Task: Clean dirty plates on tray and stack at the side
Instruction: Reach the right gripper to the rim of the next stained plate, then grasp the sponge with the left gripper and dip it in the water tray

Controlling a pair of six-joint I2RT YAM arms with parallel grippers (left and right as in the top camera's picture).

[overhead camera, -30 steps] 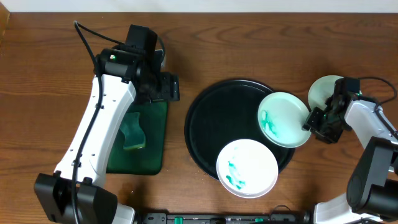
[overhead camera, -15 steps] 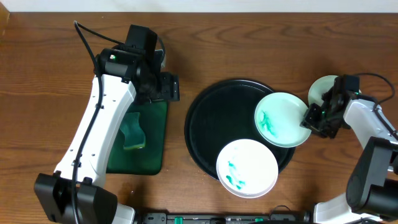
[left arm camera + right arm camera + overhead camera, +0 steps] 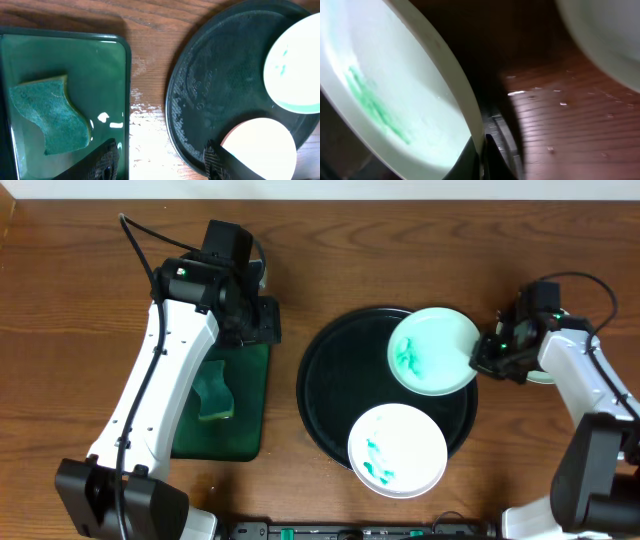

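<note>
Since the earlier frames, one smeared plate (image 3: 430, 350) has been shifted toward the far side of the black tray (image 3: 330, 390). It is now seen more fully over the tray, near the far rim. The right gripper (image 3: 484, 358) has been closed on the right edge of this plate; in the right wrist view the rim is seen pinched between its fingers. From this it is judged that the plate is now secured for wiping.

The left gripper (image 3: 160, 150) hangs between the green tray (image 3: 112, 75) and the black one. Its fingers have been brought nearer together but are apart and hold nothing. The sponge (image 3: 50, 112) is not yet taken up from the green tray, so no cleaning is begun.

A second plate (image 3: 397, 450), also with teal smears, lies over the near rim of the black tray. A third plate (image 3: 605, 40) is set on the table beside the right arm.

No brand, label or readable writing is found.
</note>
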